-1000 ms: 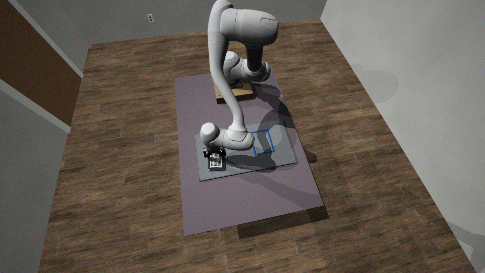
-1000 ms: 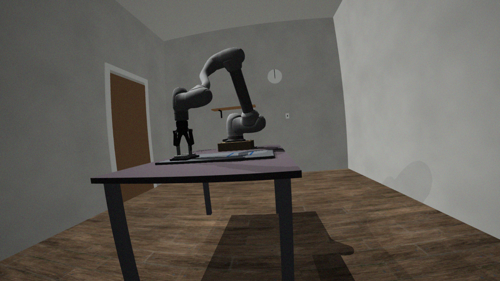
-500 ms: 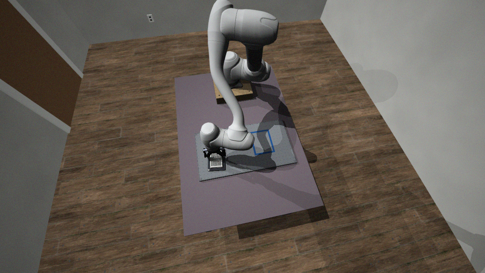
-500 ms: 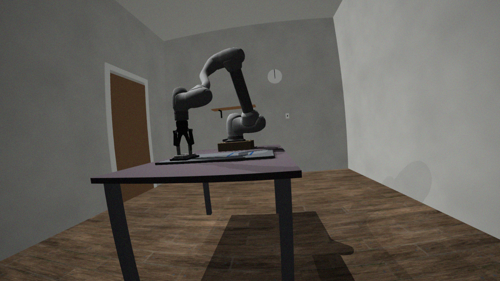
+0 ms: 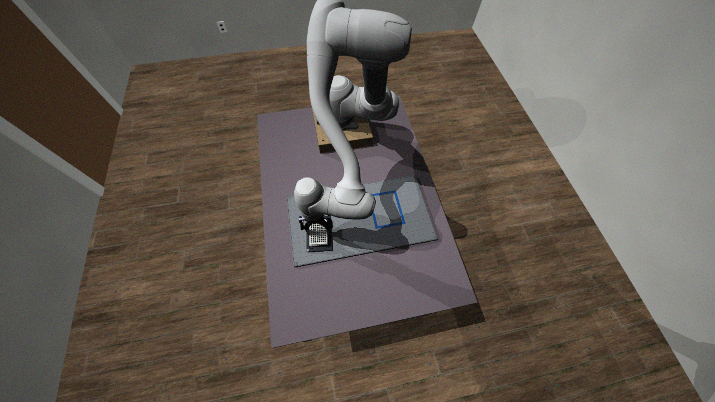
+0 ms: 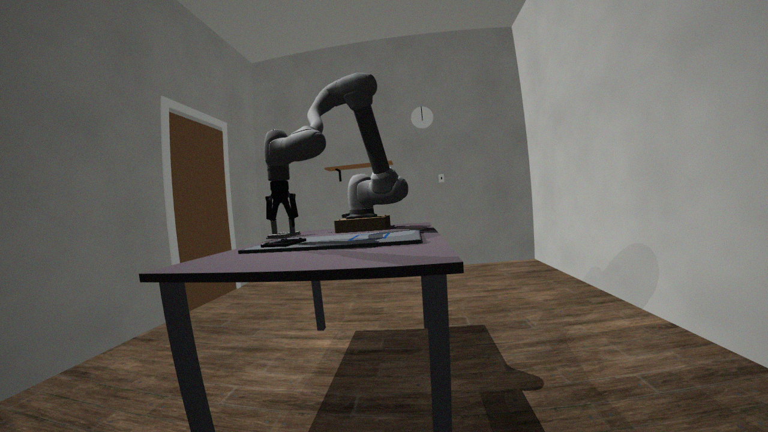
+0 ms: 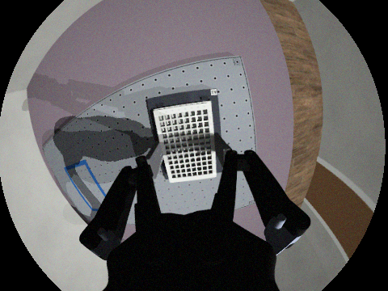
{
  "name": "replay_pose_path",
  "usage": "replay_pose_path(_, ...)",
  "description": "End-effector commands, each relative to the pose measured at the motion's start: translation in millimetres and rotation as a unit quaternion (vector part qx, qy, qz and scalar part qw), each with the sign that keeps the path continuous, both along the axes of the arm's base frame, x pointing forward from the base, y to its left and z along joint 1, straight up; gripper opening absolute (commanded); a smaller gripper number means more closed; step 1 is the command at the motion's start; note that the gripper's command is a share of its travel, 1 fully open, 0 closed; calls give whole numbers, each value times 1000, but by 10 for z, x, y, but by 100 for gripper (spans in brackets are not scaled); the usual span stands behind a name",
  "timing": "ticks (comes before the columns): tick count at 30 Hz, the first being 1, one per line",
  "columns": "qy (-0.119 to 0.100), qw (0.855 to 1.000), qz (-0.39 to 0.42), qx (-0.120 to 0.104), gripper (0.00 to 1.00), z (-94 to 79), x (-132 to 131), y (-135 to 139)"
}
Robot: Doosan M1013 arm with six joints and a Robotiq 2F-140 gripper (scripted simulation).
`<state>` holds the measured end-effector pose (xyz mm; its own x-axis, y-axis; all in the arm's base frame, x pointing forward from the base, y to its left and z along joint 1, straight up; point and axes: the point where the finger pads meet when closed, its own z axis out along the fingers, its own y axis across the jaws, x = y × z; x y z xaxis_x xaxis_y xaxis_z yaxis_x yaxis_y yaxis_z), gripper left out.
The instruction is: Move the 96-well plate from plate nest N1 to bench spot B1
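Note:
The white 96-well plate [image 5: 318, 234] is between my gripper's fingers, which are shut on its long sides. It is level and right way up. In the side view the plate [image 6: 282, 234] hangs a little above the black plate nest N1 [image 6: 282, 241]. In the wrist view the plate [image 7: 189, 141] covers most of the dark nest [image 7: 180, 99], whose far edge shows beyond it. The blue taped outline B1 [image 5: 389, 210] lies on the grey deck to the right of the nest. It also shows in the wrist view [image 7: 86, 186] at the lower left.
The grey perforated deck [image 5: 365, 227] lies on a purple table [image 5: 349, 280]. The arm's wooden base block [image 5: 344, 138] stands at the table's far end. The arm's forearm [image 5: 344, 202] hangs over the deck between the nest and the outline and casts shadow on it.

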<state>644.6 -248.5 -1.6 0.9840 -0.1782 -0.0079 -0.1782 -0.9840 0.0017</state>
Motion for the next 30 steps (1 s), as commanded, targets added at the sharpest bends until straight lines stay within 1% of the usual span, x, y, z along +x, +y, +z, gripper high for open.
replay_pose_path(1, -2, 1000, 0, 1, 0, 94, 12, -4)
replay_pose_path(13, -2, 1000, 0, 1, 0, 294, 12, -4)
replay_pose_path(15, -2, 1000, 0, 1, 0, 294, 12, -4)
replay_pose_path(21, -2, 1000, 0, 1, 0, 391, 13, -4)
replay_pose_path(30, -2, 1000, 0, 1, 0, 391, 13, -4)
